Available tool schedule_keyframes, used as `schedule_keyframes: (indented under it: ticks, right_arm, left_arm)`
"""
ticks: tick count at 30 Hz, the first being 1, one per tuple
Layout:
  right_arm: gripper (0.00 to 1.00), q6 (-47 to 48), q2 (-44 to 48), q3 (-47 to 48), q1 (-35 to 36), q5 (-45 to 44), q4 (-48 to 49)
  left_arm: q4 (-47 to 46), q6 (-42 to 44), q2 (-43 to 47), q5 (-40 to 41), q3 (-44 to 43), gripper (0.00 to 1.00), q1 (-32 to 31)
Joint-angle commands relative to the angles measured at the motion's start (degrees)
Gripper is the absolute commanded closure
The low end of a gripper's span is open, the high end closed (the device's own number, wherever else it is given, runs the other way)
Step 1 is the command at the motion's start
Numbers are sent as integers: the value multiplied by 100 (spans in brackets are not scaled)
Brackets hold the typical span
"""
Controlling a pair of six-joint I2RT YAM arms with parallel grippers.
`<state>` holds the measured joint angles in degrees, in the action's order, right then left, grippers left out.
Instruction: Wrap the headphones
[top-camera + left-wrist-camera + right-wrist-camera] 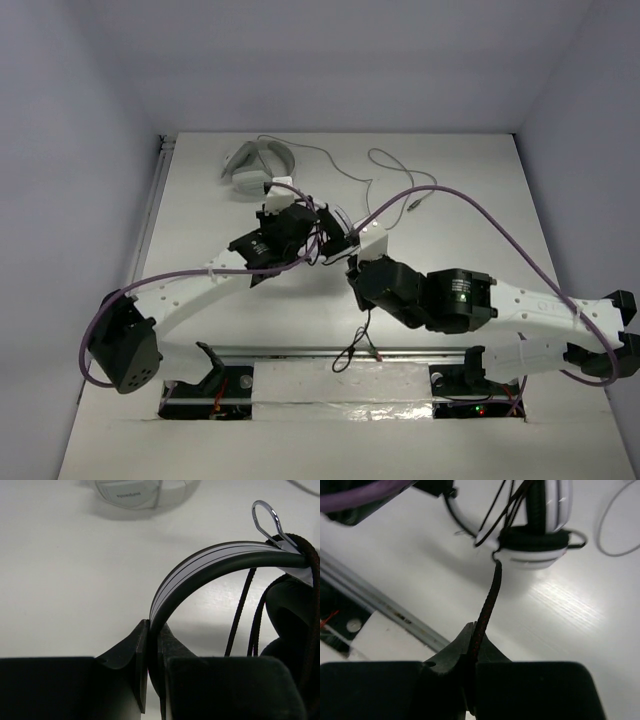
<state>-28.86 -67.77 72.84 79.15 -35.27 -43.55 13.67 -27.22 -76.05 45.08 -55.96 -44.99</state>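
- Headphones (333,238), over-ear type, with thin black headband (200,562), white round earcups (535,550) with black pads, and long thin black braided cable (487,602): located mid-worktop, suspended between the two arm tips. The shadow beneath one earcup indicates that the headphones are raised off the surface.
- Left fingers (125,655): clenched on the headband, which rises from between them and arcs rightward to a silver wire slider loop (267,517) at the earcup.
- Right fingers (520,680): clenched on the cable near the earcup. The cable runs straight from the fingers up to the cup's rim.
- Left wrist view: two further runs of the cable hang beside the earcup pad.
- Cable slack (358,345): drops below the right arm (540,305) and ends near the metal rail (300,350) at the near edge.
- Left arm (190,285): reaches in from the near-left corner.
- White flat worktop (200,200): carries an all-white over-ear headset (255,165) at the far side, apart from both sets of fingers. Its thin grey lead (385,175) loops to the right.
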Motion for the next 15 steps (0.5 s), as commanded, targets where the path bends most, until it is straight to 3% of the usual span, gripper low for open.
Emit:
schedule_keyframes:
  ticks: [1,7,15]
  right_arm:
    - [100,398,176,301,-23,-1243,-172]
    - [100,1057,211,327,-453,-1605,180]
    - [100,1848,106,249,-804,-1993,504]
  left_arm:
    - [47,6,617,-68,-72,100,-220]
    - [829,708,618,-824,-291,100,-940]
    - [1481,1684,740,-1492,-486,100,-1187]
